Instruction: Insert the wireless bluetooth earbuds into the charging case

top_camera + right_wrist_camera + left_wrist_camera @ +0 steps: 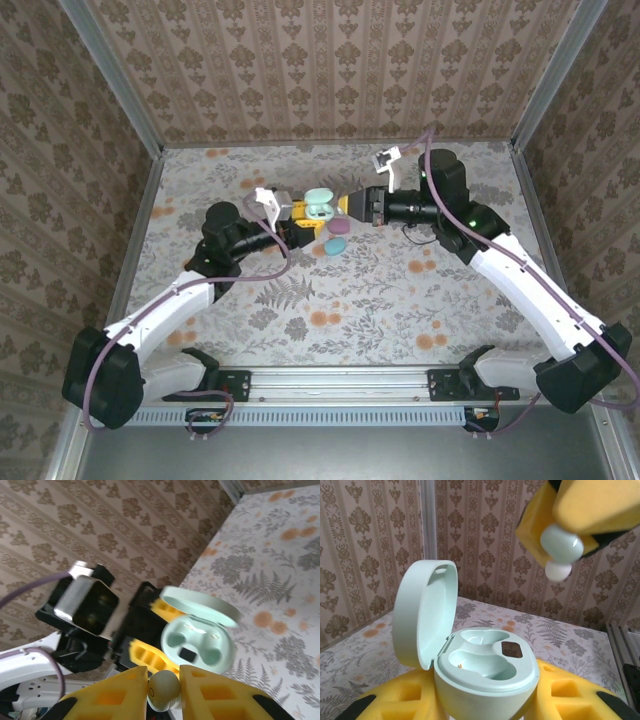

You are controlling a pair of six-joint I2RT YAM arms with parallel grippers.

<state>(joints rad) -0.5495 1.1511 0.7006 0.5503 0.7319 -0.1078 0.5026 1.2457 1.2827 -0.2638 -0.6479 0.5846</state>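
Mint-green plastic, the charging case [487,677] stands upright between the yellow pads of the left gripper [303,211], which is closed snugly on its lower body. Its mouth faces up; its lid [422,615] is swung up and back on the hinge; its two wells [480,662] lie side by side. The bottom edge of the left wrist view cuts off its base.

Above it and apart from it, the right gripper [163,676] is pinched on a mint earbud [561,544]; the bud's long axis runs steeply, pale tip pointing down toward the case; the pads cover its upper part.

On the floral mat [400,290] near the grippers lie a pink case [338,227] and a blue case [335,245], too small to tell whether their lids are closed; the right wrist view is blurred.
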